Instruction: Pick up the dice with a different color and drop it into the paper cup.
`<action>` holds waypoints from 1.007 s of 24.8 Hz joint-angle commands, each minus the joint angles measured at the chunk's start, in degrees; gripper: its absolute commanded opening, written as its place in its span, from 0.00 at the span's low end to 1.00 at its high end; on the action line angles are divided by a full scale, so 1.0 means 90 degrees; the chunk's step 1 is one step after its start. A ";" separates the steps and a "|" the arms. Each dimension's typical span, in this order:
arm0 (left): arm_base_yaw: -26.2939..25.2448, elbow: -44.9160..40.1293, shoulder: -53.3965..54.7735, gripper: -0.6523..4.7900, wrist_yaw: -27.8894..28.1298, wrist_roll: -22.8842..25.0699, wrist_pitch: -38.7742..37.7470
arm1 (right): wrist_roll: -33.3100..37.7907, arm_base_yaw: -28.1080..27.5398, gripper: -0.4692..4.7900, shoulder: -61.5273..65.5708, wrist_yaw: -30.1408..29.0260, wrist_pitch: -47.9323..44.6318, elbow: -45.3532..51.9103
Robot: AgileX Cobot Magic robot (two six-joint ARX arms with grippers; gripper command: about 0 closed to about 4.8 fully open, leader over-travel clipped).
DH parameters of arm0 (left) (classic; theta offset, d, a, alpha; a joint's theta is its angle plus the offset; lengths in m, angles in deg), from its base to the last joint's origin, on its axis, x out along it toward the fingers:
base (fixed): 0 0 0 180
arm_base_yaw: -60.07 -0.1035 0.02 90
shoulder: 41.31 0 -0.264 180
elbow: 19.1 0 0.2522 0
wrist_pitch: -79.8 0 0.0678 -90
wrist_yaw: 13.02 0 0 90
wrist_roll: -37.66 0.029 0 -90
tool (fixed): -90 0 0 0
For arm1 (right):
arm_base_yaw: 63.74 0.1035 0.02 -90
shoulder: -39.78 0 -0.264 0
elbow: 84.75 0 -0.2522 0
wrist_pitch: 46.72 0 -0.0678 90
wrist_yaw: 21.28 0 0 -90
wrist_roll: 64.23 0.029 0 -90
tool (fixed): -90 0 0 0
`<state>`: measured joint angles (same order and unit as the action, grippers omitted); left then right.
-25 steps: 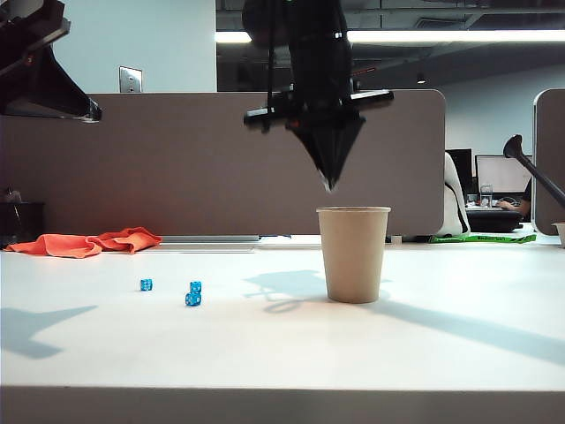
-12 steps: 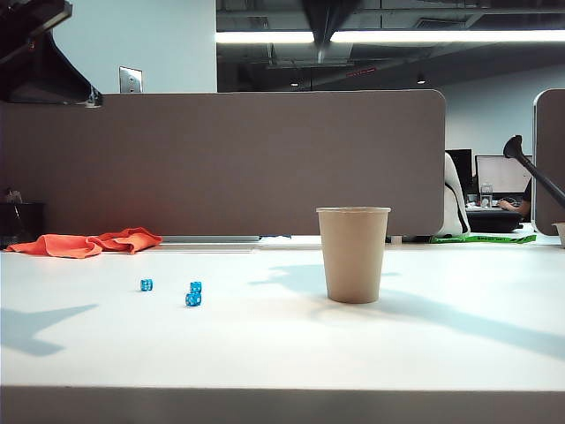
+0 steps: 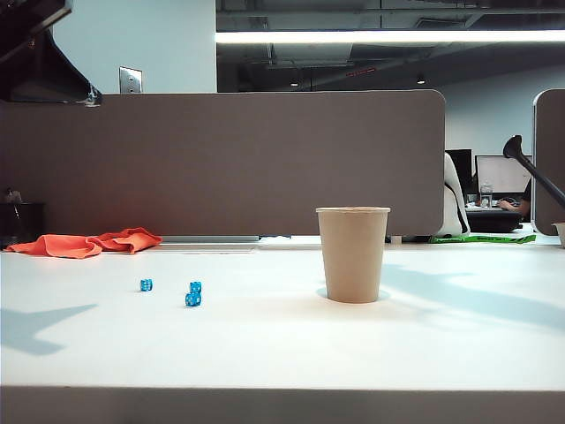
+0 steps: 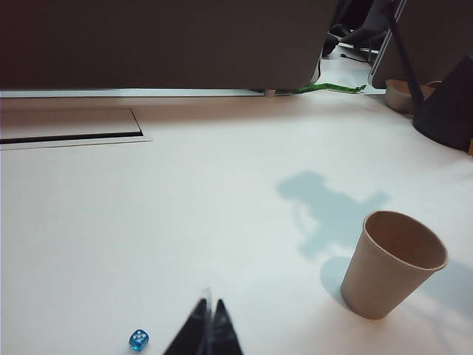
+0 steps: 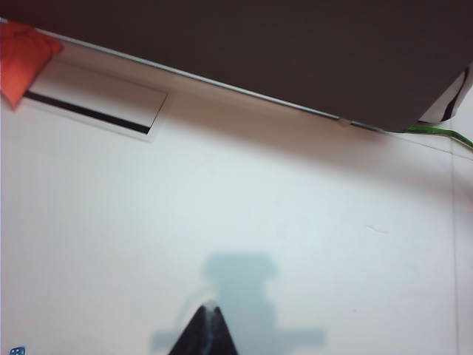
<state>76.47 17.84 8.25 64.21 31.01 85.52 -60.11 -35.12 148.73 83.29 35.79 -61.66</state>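
Right arm is gone from above the cup [image 3: 353,254] since a second ago and is out of the exterior view; its gripper [image 5: 209,325] shows only in the wrist view, pinched closed and empty high over bare table, and the left gripper [image 4: 209,329] is closed too, parked above the blue dice. No purple die visible on the table, so I judge it's already in the cup; just retract clear without clipping the rim. Count: one cup, three blue dice [image 3: 193,299], one orange cloth [image 3: 88,242].
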 commanded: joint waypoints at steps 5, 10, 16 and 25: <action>0.0002 0.0032 -0.0012 0.11 0.0015 -0.0100 0.0199 | -0.0279 -0.0214 0.08 -0.0549 -0.0185 -0.0107 0.0005; 0.0002 0.0032 -0.0012 0.11 0.0015 -0.0100 0.0364 | -0.0287 -0.0211 0.08 -0.0782 -0.0172 -0.0109 0.0342; 0.0002 0.0032 -0.0012 0.11 0.0017 -0.0100 0.0396 | -0.0289 -0.0211 0.08 -0.2438 0.0012 -0.1399 0.3245; 0.0002 0.0032 -0.0012 0.11 0.0015 -0.0097 0.0398 | -0.0325 -0.0216 0.08 -0.5306 0.0372 -0.4095 0.7757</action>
<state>76.47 17.84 8.25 64.21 30.29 88.10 -62.82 -37.04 103.48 84.51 3.99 5.01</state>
